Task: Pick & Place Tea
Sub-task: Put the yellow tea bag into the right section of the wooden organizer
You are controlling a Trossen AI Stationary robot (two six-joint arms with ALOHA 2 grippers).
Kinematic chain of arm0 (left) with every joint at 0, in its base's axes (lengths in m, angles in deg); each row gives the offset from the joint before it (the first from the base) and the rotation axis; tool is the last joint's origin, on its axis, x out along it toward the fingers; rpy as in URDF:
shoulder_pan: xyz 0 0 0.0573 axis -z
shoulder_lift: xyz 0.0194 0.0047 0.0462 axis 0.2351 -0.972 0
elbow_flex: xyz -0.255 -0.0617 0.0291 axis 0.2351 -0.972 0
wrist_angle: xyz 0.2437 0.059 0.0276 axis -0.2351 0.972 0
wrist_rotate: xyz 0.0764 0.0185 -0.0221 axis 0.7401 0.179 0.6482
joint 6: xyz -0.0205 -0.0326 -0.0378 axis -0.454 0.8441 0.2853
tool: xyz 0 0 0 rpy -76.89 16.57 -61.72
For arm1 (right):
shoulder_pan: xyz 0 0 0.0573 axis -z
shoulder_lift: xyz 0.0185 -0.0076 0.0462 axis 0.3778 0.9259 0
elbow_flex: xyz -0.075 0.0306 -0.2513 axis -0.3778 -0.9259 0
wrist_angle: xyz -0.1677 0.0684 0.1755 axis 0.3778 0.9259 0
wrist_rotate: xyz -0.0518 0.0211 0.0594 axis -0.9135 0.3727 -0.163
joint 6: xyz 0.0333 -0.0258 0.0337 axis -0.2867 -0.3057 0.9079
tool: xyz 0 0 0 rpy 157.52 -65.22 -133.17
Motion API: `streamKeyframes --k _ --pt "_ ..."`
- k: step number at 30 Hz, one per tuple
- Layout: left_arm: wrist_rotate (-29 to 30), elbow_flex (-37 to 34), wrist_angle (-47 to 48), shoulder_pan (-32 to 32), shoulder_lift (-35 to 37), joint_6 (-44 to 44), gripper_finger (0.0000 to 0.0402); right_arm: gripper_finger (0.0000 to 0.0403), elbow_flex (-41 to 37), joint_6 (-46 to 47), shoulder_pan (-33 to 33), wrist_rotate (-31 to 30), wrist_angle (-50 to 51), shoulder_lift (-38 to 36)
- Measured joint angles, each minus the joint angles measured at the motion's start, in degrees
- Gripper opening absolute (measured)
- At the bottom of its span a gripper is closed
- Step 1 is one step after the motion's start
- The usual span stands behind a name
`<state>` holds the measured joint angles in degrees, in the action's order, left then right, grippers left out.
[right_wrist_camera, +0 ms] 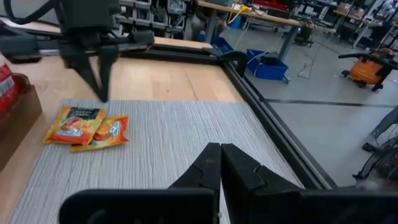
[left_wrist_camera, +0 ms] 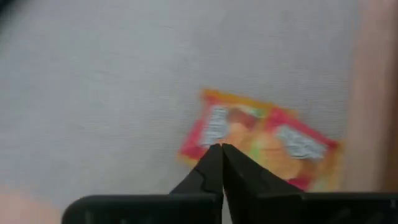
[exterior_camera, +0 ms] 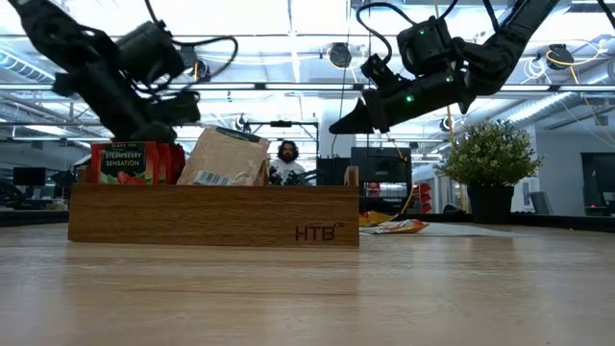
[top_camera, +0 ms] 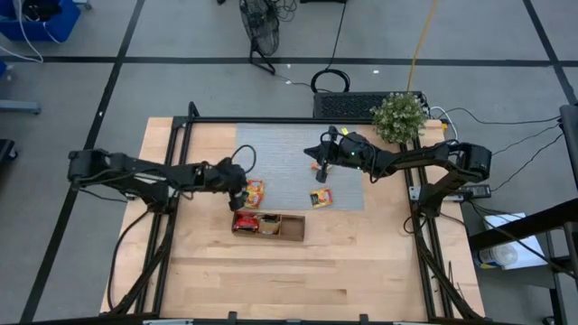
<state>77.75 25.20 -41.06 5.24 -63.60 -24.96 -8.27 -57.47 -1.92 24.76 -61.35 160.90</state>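
**Both pincers pressed together, nothing held**

Left pincer [left_wrist_camera: 221,152] hangs just above the two orange-yellow tea packets [top_camera: 255,192] on the grey mat [top_camera: 280,149], tips pressed together, empty. In the right wrist view it stands right at the far edge of that overlapping pair [right_wrist_camera: 87,129], tips pointing down.

Right pincer [right_wrist_camera: 221,152] is raised over the mat's middle, fingers together, holding nothing. Another orange-yellow packet [top_camera: 321,197] lies on the mat below it, near the mat's front edge.

Wooden tray [top_camera: 268,225] sits on the desk [top_camera: 361,262] just in front of the mat. Red packets [exterior_camera: 130,161] stand in its left compartment, a pale one [exterior_camera: 226,159] leans in the next.
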Motion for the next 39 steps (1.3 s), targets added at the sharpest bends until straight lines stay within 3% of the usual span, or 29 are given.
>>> streamKeyframes --k 2,5,17,20,24,29,30,32,36,39 --pt "-6.7 0.7 -1.4 -1.5 -2.3 0.0 0.0008 0.0000 0.0 -0.1 0.0 0.0 0.4 0.0" --pt "-11.7 1.7 -2.9 -2.6 -4.2 -0.4 0.0004 0.0000 -0.1 -0.2 0.0 0.0 0.7 0.0" --pt "-18.5 7.1 0.3 -9.5 -17.1 0.5 0.0002 0.0000 -3.1 -1.5 0.0 0.0 -0.7 0.0" --pt "-15.7 9.6 2.7 -10.7 -18.7 -0.3 0.0003 0.0000 -3.6 -1.5 0.0 0.0 -0.7 0.0" --pt "-7.3 13.2 8.7 -11.2 -18.2 -1.7 0.0002 0.0000 -4.6 -1.4 0.0 -0.1 -0.6 0.0" --pt "13.8 17.3 11.1 -11.0 -16.3 -2.3 0.0004 0.0000 -5.5 -1.6 0.0 -0.1 -0.6 0.0" --pt "15.7 17.6 11.9 -11.1 -16.0 -2.4 0.0003 0.0000 -5.6 -1.7 0.1 -0.1 -0.6 0.0" --pt "10.8 18.5 12.7 -11.5 -15.4 -4.2 0.0002 0.0000 -5.7 -1.8 0.3 -0.1 -0.6 0.0" --pt "-8.1 19.6 15.8 -11.9 -14.4 -5.6 0.0004 0.0000 -5.7 -2.0 0.9 -0.1 0.3 0.0" --pt "-12.7 19.3 21.9 -11.4 -14.5 -5.0 0.0002 0.0000 -5.7 -1.9 1.5 0.0 1.0 0.0"
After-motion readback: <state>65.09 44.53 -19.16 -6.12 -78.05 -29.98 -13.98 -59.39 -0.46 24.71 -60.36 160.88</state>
